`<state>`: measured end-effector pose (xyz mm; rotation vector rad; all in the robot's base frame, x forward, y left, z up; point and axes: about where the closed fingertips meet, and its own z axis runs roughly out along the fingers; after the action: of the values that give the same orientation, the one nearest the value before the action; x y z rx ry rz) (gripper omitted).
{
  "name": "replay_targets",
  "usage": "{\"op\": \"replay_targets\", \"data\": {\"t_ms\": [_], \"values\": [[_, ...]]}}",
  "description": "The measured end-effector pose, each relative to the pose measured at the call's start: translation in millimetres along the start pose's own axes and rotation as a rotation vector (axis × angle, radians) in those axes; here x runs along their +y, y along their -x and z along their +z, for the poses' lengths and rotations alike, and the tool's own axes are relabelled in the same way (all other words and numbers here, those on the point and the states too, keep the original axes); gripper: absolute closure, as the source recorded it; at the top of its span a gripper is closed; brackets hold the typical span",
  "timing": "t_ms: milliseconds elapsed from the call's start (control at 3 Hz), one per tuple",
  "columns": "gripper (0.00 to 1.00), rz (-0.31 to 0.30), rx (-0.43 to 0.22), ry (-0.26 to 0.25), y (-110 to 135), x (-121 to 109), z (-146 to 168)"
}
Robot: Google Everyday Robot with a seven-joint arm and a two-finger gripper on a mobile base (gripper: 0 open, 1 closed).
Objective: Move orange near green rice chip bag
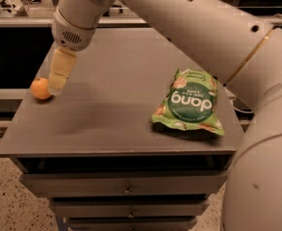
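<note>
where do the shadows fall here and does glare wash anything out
Camera view: light is dim and warm, and the space behind the table is mostly dark. The green rice chip bag throws a thin dark shadow along its near edge; no glare hides its lettering. The gripper, beside the orange at left, is evenly lit.
</note>
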<state>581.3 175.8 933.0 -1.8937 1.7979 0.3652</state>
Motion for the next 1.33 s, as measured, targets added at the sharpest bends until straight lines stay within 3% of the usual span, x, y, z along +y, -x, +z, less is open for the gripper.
{"op": "replay_targets", "data": {"t_ms": [333, 667, 1333], "values": [[0.00, 0.006, -0.041, 0.015, 25, -4, 33], [0.00, -0.009, -0.039, 0.037, 44, 1, 60], [0.00, -0.036, 0.071, 0.064, 44, 3, 101]]}}
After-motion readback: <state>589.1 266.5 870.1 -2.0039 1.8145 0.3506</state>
